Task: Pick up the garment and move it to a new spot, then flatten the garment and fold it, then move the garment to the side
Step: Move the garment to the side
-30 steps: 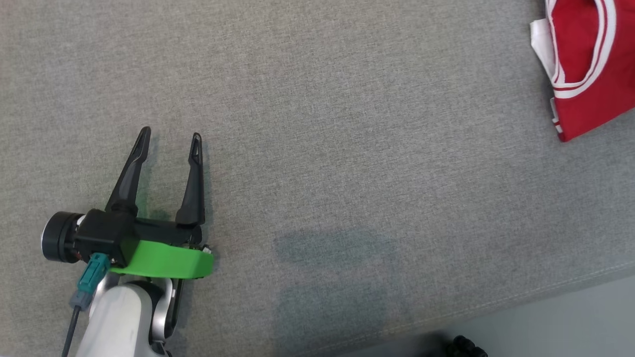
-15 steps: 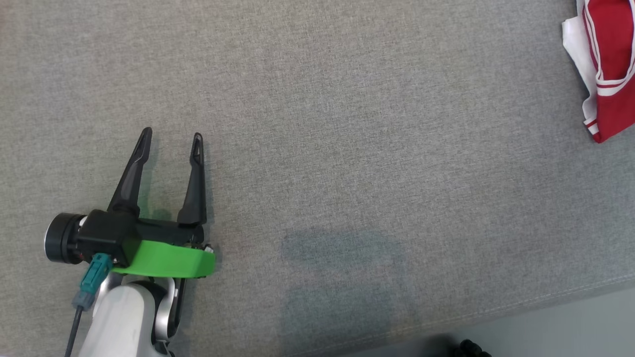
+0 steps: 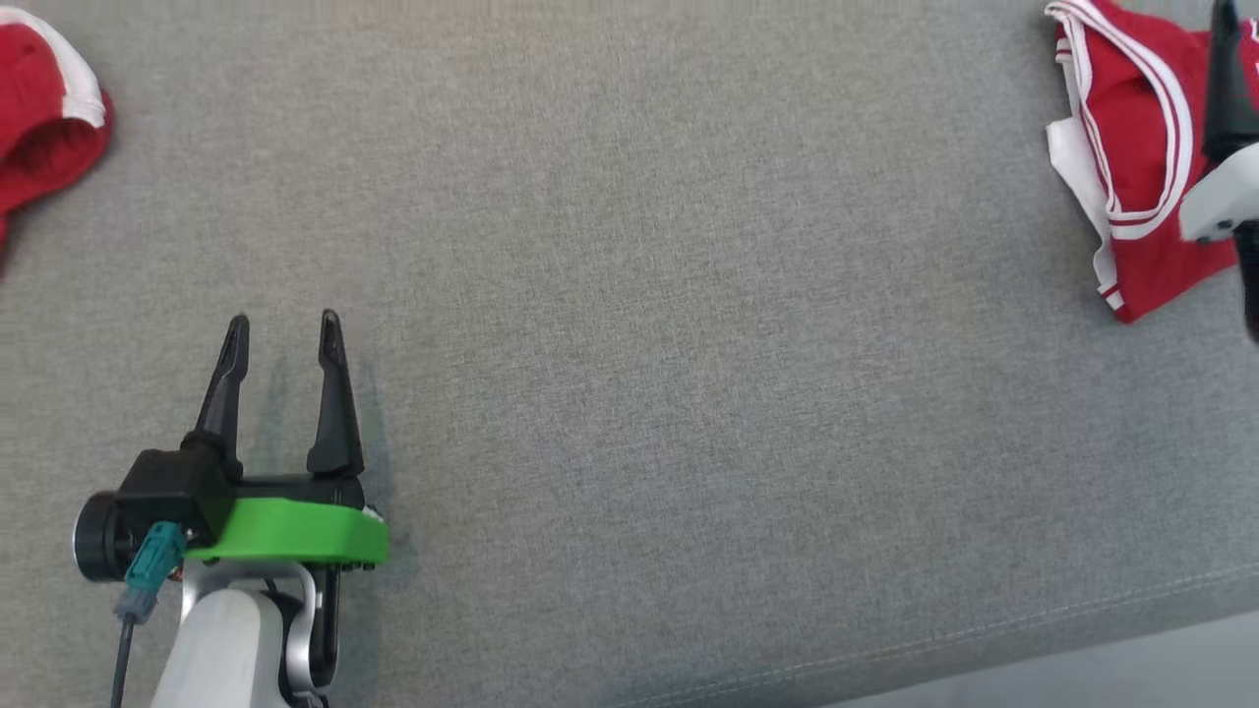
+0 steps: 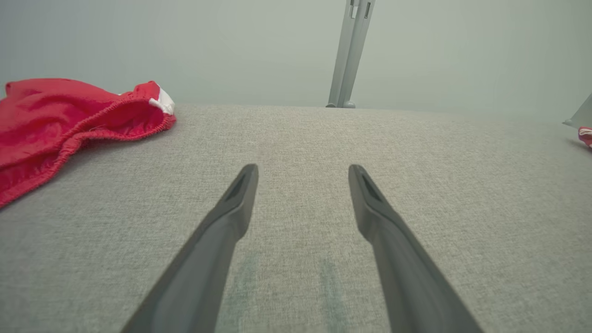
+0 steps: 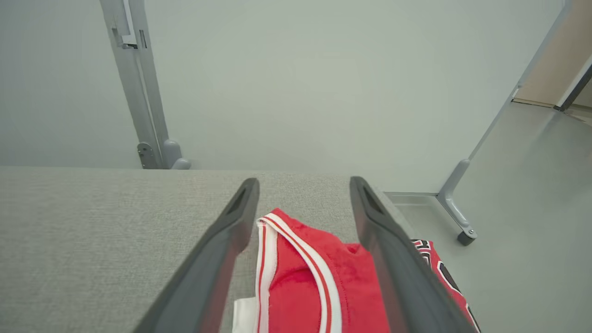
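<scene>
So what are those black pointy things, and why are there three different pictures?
Those are a robot's two grippers, like pinching hands with two long fingers each. One picture comes from a camera on its head, looking down at a grey cloth surface, with the left gripper at lower left. The other two come from wrist cameras looking along the fingers. The right gripper points over a red jersey with white stripes; another red garment lies far left. Both grippers are open, holding nothing.
</scene>
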Controlling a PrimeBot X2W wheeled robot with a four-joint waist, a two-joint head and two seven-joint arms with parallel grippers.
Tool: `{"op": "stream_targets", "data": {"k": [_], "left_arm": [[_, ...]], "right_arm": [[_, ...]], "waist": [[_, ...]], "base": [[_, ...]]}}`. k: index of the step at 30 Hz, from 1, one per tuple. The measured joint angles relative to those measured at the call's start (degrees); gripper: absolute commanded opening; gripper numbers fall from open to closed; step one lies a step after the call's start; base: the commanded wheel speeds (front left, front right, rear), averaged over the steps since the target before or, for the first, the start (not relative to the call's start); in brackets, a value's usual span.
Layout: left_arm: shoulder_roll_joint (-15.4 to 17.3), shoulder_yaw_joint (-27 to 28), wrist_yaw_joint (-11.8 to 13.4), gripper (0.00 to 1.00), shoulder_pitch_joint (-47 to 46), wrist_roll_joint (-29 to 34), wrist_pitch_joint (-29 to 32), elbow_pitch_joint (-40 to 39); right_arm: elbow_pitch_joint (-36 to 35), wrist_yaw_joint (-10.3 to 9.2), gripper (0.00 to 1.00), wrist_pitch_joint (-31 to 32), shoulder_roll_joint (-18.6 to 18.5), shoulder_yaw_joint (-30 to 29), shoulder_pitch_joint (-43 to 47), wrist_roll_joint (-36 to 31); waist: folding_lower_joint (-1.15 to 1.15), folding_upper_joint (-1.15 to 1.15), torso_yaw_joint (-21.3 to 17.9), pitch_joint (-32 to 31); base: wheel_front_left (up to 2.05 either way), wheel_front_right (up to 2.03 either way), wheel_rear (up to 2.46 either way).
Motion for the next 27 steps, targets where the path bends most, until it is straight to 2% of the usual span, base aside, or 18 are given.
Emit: {"op": "stream_targets", "data": {"k": [12, 19, 27], "left_arm": [[-2.36, 2.43, 0.15, 1.00, 5.24, -1.46, -0.35, 4.56], [-3.52, 3.34, -0.18, 1.00, 8.03, -1.19, -0.37, 5.39], [-4.21, 2.92, -0.79, 1.00, 10.28, -0.34, -0.37, 6.43]], "right_arm": [[-11.28, 0.00, 1.00, 0.00, 7.93, 1.31, 15.51, 0.13], [-17.81, 0.00, 1.00, 0.01, 14.63, 1.35, 25.22, -2.85], [-23.84, 0.00, 1.00, 0.00, 19.42, 0.68, 33.51, -5.49]], "waist": [[0.00, 0.00, 2.51, -10.78], [0.00, 0.00, 5.11, -16.49], [0.00, 0.00, 8.80, -20.31]], "base": [[0.00, 0.00, 0.00], [0.00, 0.00, 0.00], [0.00, 0.00, 0.00]]}}
